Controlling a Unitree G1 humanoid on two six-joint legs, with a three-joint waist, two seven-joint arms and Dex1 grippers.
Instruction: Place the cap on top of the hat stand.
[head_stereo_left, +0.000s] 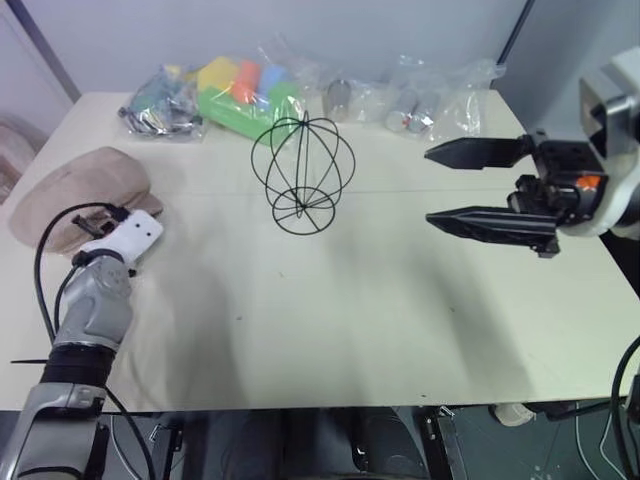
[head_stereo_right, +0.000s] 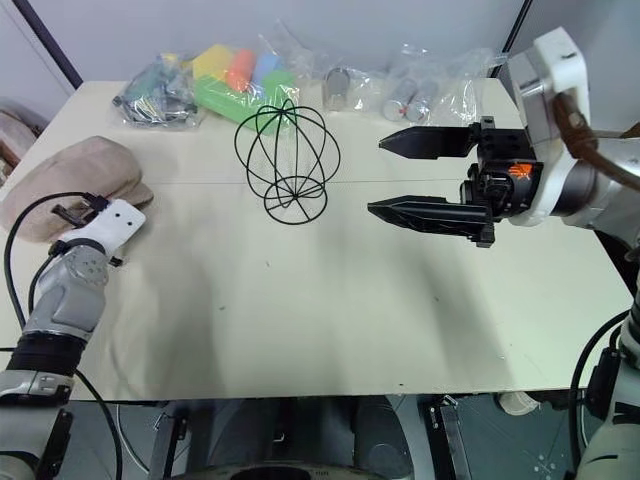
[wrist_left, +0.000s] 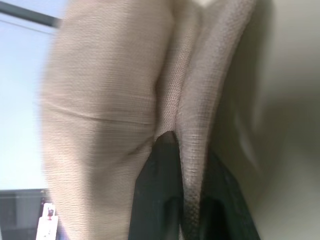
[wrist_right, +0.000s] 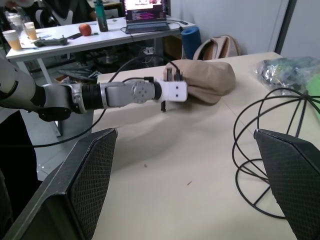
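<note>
1. A wide cream table (head_stereo_left: 330, 330) takes up most of the scene, its top plain and matte, with a faint seam running across it just behind the middle.
2. The cap (head_stereo_left: 75, 195) lies at the table's far left edge, a soft beige-pink mound resting flat on the surface.
3. The left gripper (wrist_left: 187, 200) is clamped on the cap's edge: a fold of fabric runs down between its two black fingers (wrist_left: 155, 195), which are pressed close on it.
4. The hat stand (head_stereo_left: 302, 172) sits upright near the middle of the table, a black wire globe on a small round wire base, well apart from the cap.
5. The right gripper (head_stereo_left: 478, 185) hangs above the table to the right of the hat stand, its jaws spread wide and grasping nothing, pointing toward the stand.
6. Along the back edge lie clear plastic bags (head_stereo_left: 420, 95), one with bright green, yellow, orange and blue pieces (head_stereo_left: 245, 90) inside.
7. Behind the table is a pale wall.
8. Beyond the table's left side stands a white desk (wrist_right: 90, 37) with a laptop (wrist_right: 145, 15), cups and a bottle, and a tan bag (wrist_right: 217, 47) on the floor nearby.
</note>
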